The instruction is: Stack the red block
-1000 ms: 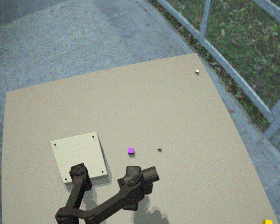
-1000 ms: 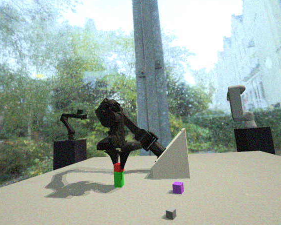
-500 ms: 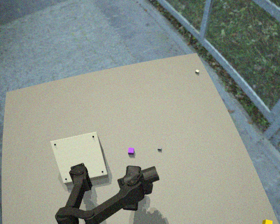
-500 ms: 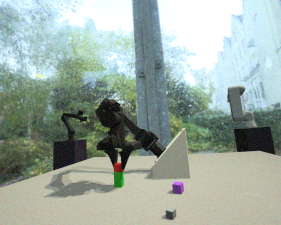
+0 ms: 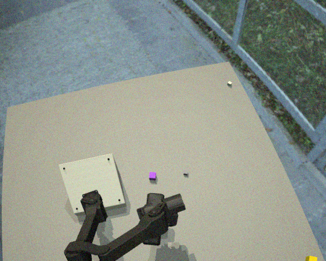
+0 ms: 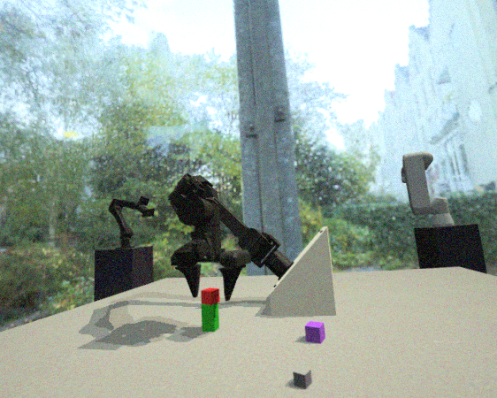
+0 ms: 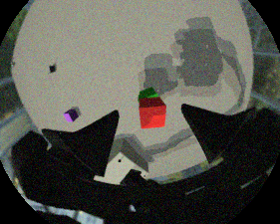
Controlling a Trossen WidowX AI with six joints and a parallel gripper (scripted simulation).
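The dark parallel-jaw claw point(image 6: 210, 279) stands wide open, gripping nothing. Between its spread fingertips, touching neither, the small red cube point(image 6: 210, 295) rests on the upright green block tower point(image 6: 210, 317). A purple cube point(image 6: 315, 331) lies well apart.

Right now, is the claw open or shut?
Open. The claw has its fingers spread wide either side of the red block, which sits on the green tower.

Red block point(image 6: 210, 295) tops green tower point(image 6: 210, 317); purple cube point(image 6: 314, 331) nearby.
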